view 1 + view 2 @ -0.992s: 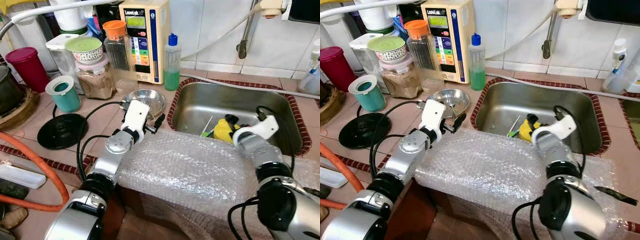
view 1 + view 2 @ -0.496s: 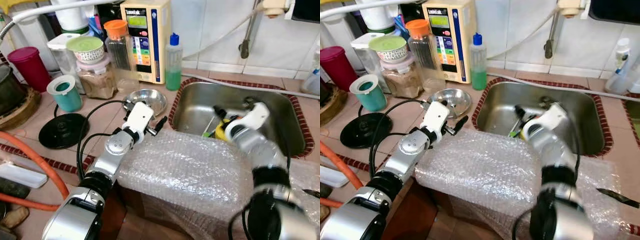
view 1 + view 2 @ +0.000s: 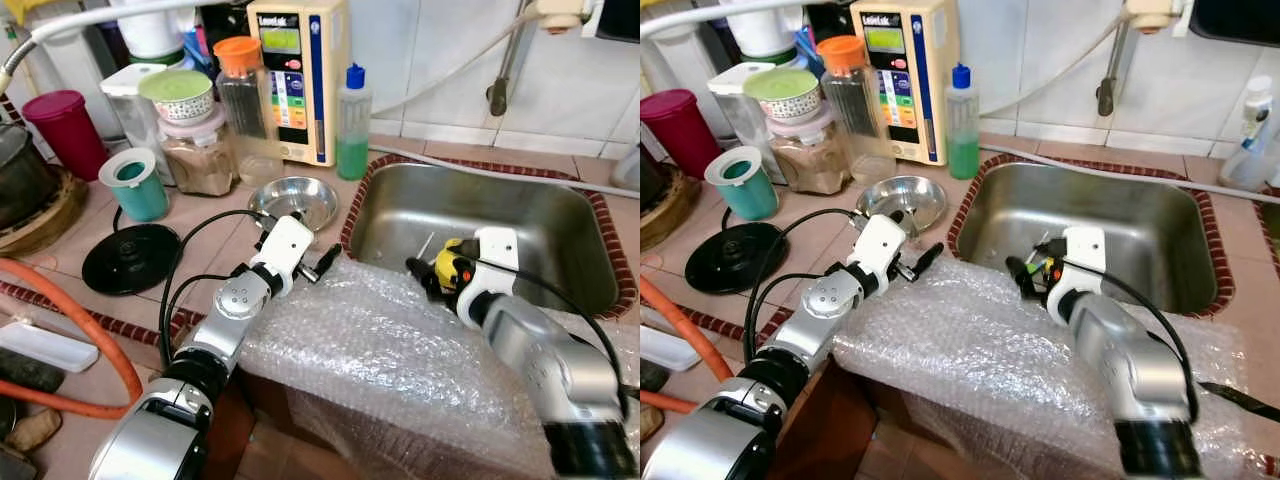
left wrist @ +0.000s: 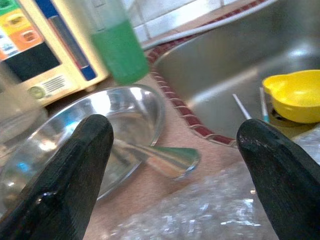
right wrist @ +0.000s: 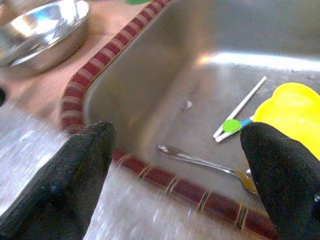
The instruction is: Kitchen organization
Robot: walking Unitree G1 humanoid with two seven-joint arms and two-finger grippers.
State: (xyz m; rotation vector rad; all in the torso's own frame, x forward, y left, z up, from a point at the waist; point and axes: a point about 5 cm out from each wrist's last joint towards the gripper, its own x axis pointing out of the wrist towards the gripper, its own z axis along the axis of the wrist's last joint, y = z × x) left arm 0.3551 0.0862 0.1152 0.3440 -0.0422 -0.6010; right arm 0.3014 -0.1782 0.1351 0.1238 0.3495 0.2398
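Note:
My left gripper (image 3: 913,234) hovers open over the counter between a shiny steel bowl (image 3: 295,198) and the steel sink (image 3: 540,215). A steel spoon-like piece (image 4: 170,157) rests in that bowl, its end sticking out over the rim. Over the sink's front left rim, my right gripper (image 3: 432,268) is open too, with nothing between its fingers. A yellow bowl (image 5: 292,117), a metal spoon (image 5: 200,160) and white sticks with a green tip (image 5: 240,117) lie on the sink floor. Bubble wrap (image 3: 400,350) covers the counter's front edge under both arms.
A green liquid bottle (image 3: 352,125), a cream appliance (image 3: 295,75), jars (image 3: 195,155), a teal cup (image 3: 135,185) and a maroon container (image 3: 65,130) crowd the back left. A black round lid (image 3: 130,258) and an orange hose (image 3: 90,340) lie left. A knife (image 3: 1240,395) rests far right.
My right arm has swung left and nearer, bringing its gripper from above the middle of the sink to the front left rim. The left gripper has barely moved.

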